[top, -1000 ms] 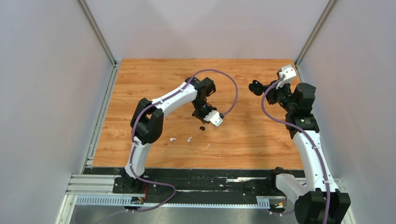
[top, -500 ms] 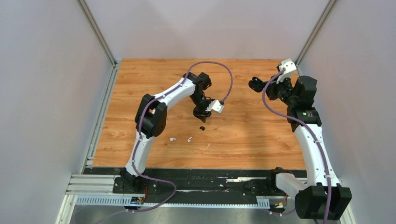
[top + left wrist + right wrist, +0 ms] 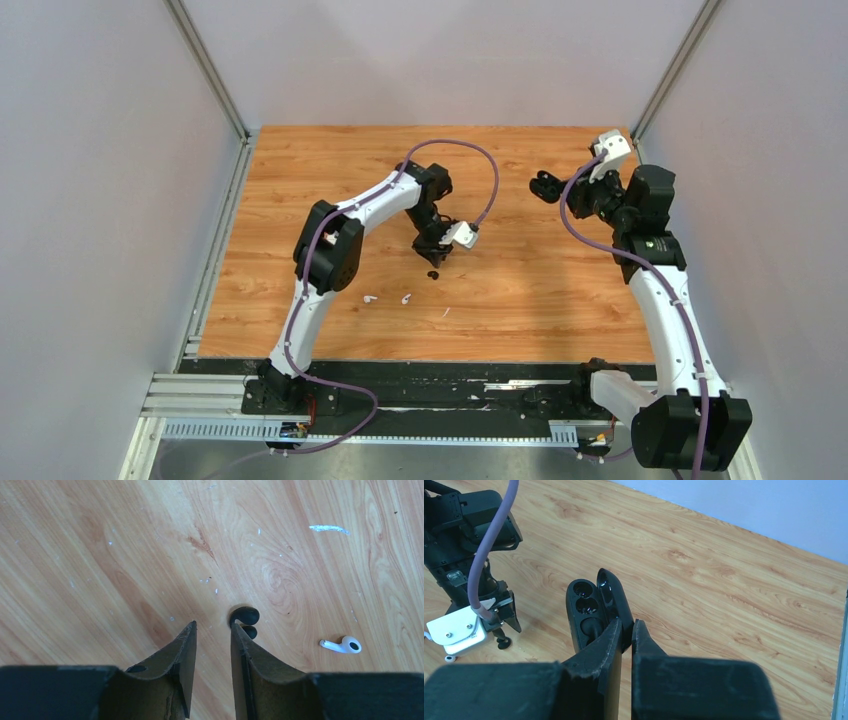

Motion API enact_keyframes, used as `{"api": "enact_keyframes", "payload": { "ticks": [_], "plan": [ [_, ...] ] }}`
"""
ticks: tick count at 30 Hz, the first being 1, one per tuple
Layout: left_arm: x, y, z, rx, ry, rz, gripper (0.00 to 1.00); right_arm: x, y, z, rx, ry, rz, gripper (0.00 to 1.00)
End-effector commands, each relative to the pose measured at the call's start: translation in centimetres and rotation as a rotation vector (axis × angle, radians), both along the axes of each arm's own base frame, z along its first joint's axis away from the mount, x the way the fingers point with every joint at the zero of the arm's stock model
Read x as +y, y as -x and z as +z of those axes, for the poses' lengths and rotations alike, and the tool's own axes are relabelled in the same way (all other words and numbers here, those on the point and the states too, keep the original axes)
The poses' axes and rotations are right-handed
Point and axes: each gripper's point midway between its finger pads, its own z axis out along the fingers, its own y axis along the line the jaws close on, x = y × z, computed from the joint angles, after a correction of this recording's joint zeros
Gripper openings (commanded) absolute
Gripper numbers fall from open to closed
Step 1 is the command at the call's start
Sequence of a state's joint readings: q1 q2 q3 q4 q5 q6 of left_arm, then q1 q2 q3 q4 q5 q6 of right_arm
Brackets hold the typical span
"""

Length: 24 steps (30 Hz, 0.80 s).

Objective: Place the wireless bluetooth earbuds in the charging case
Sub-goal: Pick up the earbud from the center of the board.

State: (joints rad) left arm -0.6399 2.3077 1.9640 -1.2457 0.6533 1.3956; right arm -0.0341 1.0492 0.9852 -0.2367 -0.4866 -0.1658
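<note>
midway, one seated | other earbud loose on table (image 3: 560,300) | charging case (image 3: 588,611) open, pinched in right gripper (image 3: 626,626) | left gripper (image 3: 213,628) narrowly parted, empty

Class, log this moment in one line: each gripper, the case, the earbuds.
left gripper: open, near small black object | right gripper: shut on open charging case, above table | earbuds: one on table, other inserted
</note>
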Motion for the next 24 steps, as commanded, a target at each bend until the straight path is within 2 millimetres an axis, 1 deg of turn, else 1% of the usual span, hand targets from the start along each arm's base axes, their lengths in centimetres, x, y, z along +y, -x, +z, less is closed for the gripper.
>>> {"api": "enact_keyframes", "payload": {
  "ticks": [1,6,10,15,20,24],
  "plan": [
    [-0.4,0.9,0.4,0.004,0.021,-0.026,0.38,0.3,0.1,1.4,-0.052,-0.005,0.021,0.0],
    [-0.7,0.7,-0.2,-0.022,0.02,-0.031,0.38,0.3,-0.2,1.4,-0.051,-0.001,0.025,0.0],
    [-0.6,1.0,-0.2,-0.022,0.015,-0.042,0.38,0.3,-0.2,1.4,-0.052,0.006,0.029,0.0],
    [0.2,1.9,-0.5,-0.008,-0.004,-0.05,0.39,0.4,-0.4,1.1,-0.044,0.001,0.037,0.0],
    [1.4,2.9,-0.8,-0.011,-0.026,-0.061,0.39,0.5,-0.6,0.9,-0.039,0.002,0.042,0.0],
    [1.6,3.2,-0.7,-0.012,-0.022,-0.061,0.39,0.5,-0.7,0.9,-0.038,0.002,0.044,0.0]
  ]
}}
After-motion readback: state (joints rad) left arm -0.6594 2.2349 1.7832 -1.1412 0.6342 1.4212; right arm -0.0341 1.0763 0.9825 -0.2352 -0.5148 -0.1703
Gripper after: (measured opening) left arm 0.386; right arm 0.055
